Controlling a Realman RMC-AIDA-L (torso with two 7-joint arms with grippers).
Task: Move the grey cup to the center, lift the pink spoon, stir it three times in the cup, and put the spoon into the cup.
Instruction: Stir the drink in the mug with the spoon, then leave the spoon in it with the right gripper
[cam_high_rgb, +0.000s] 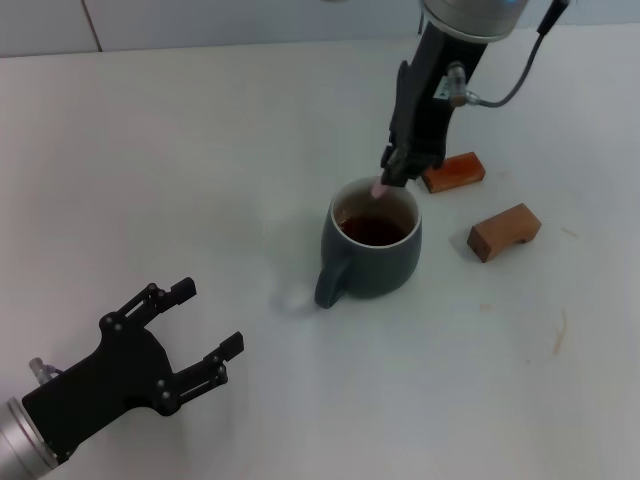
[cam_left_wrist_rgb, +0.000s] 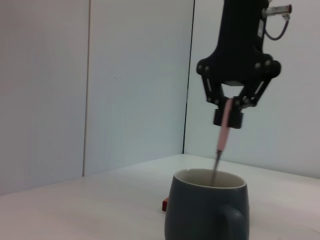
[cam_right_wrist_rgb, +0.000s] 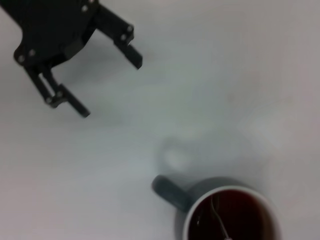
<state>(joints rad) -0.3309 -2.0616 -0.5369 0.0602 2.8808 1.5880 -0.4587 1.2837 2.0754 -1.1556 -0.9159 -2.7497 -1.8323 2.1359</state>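
- The grey cup (cam_high_rgb: 372, 252) stood on the white desk (cam_high_rgb: 200, 180) a little right of the middle of the head view, its handle turned toward the lower left of the frame and dark brown liquid inside.
- The pink spoon (cam_left_wrist_rgb: 224, 131) hung almost upright over the cup, its pale pink handle up and its thin metal neck dipping below the rim into the liquid.
- The right gripper (cam_high_rgb: 393, 172) sat just above the cup's far rim, in the upper right of the head view, its fingers pinching the top of the spoon's handle.
- Two small brown wooden blocks (cam_high_rgb: 504, 231) lay on the desk to the right of the cup, one near the gripper and one lower and further right, both apart from the cup.
- The left gripper (cam_high_rgb: 200, 325) hovered low in the lower left of the head view, well apart from the cup, its fingers (cam_right_wrist_rgb: 131, 52) spread and holding nothing.
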